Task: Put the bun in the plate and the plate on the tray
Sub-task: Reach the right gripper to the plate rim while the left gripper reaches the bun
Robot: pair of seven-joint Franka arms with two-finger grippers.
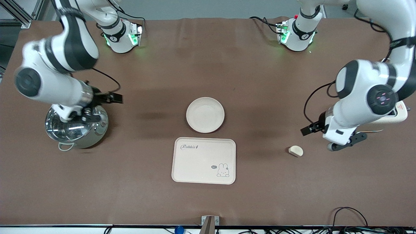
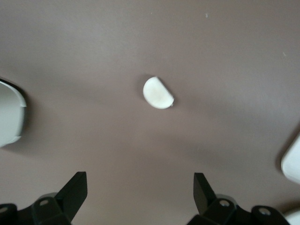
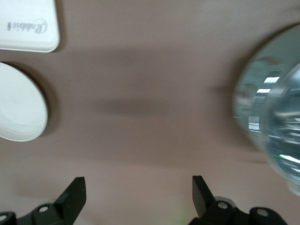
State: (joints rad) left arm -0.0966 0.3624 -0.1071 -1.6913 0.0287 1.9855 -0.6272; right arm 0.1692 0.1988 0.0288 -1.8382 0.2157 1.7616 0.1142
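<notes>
The bun [image 1: 295,151] lies on the brown table toward the left arm's end, apart from the tray, and shows in the left wrist view [image 2: 158,93]. The plate [image 1: 205,114] sits empty mid-table. The tray [image 1: 203,160] lies just nearer the front camera than the plate, also empty. My left gripper [image 1: 344,143] [image 2: 140,180] is open and empty high over the table, short of the bun. My right gripper [image 1: 79,114] [image 3: 139,185] is open and empty high over bare table between a steel pot and the plate. The right wrist view shows the plate [image 3: 18,108] and a tray corner [image 3: 28,26].
A shiny steel pot [image 1: 76,128] [image 3: 272,122] stands at the right arm's end of the table. A white appliance [image 1: 395,116] sits under the left arm at the left arm's end. Cables run along the table's front edge.
</notes>
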